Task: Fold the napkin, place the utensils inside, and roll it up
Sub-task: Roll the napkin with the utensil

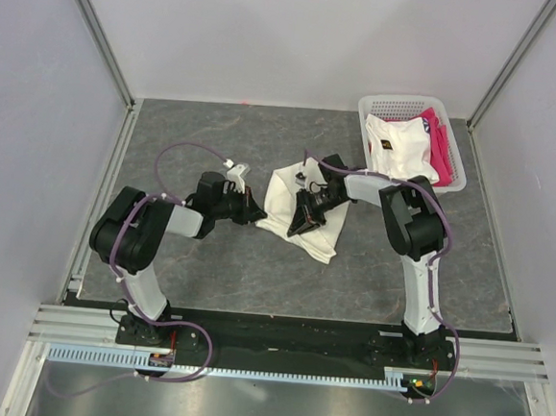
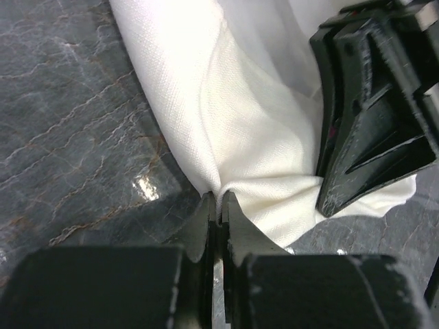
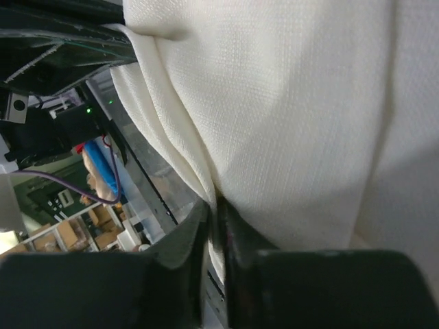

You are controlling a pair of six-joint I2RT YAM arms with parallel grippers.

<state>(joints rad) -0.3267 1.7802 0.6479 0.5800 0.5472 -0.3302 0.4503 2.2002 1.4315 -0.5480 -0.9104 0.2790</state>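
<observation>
Left wrist: left gripper point(image 2: 218, 203) pinches napkin point(image 2: 254, 137) edge; right gripper point(image 3: 214, 208) nips fold.

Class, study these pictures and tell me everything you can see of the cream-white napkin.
The cream-white cloth napkin is thin, finely woven fabric, plain and unmarked. It sits bunched and creased near the middle of the grey marbled tabletop, partly raised into soft folds rather than lying flat. The left gripper is shut on its edge just above the table. The right gripper pinches a hanging fold further right.
</observation>
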